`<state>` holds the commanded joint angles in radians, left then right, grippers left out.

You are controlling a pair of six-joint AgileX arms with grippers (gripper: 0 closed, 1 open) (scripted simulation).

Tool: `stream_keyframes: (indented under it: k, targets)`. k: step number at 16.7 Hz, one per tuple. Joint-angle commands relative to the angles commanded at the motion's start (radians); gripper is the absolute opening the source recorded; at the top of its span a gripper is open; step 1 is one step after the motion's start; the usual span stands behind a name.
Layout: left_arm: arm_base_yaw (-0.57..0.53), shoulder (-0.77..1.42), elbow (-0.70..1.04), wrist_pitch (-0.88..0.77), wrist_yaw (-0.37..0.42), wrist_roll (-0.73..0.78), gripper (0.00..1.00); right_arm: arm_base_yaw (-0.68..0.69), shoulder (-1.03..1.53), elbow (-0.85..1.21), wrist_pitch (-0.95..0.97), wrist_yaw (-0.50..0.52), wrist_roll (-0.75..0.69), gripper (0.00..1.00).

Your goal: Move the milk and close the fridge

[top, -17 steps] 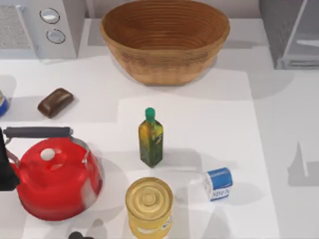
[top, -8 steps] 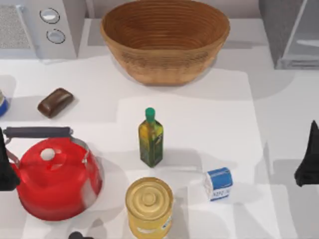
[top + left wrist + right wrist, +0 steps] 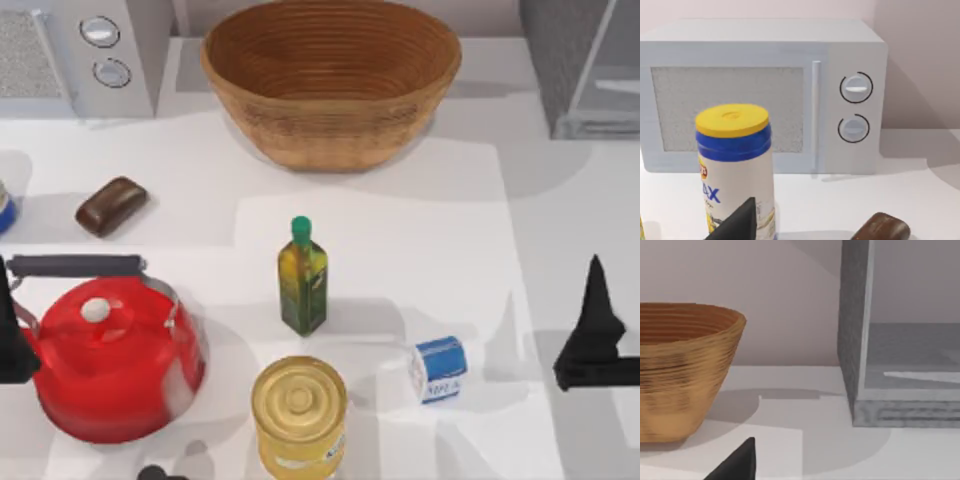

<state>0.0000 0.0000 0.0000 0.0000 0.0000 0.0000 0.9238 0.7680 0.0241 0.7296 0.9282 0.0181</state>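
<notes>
The milk, a small white carton with a blue top, stands at the front right of the table, just right of the yellow can. The fridge is the grey cabinet at the back right. Its pale door panel is swung out, and the right wrist view looks into its open inside past the grey wall. My right gripper hangs to the right of the milk, apart from it, holding nothing. My left gripper sits at the table's left edge beside the red kettle.
A wicker basket stands at the back middle. The green-capped olive oil bottle is at the centre. A microwave with two dials is at the back left, with a brown block before it. A yellow-lidded canister stands near the left gripper.
My right gripper has come into the top view from the right edge and moved left toward the milk. The milk and the left arm have not moved.
</notes>
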Motion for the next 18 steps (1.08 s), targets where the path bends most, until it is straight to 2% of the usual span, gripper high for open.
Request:
stream_keyframes:
  k: [4, 7, 18]
  targets:
    - [0.000, 0.000, 0.000, 0.000, 0.000, 0.000, 1.00, 0.002, 0.010, -0.002, 0.008, -0.001, 0.004, 1.00]
    - [0.000, 0.000, 0.000, 0.000, 0.000, 0.000, 1.00, 0.037, 0.109, 0.009, 0.081, 0.009, 0.031, 1.00]
    - [0.000, 0.000, 0.000, 0.000, 0.000, 0.000, 1.00, 0.251, 0.970, 0.097, 0.586, 0.025, 0.224, 1.00]
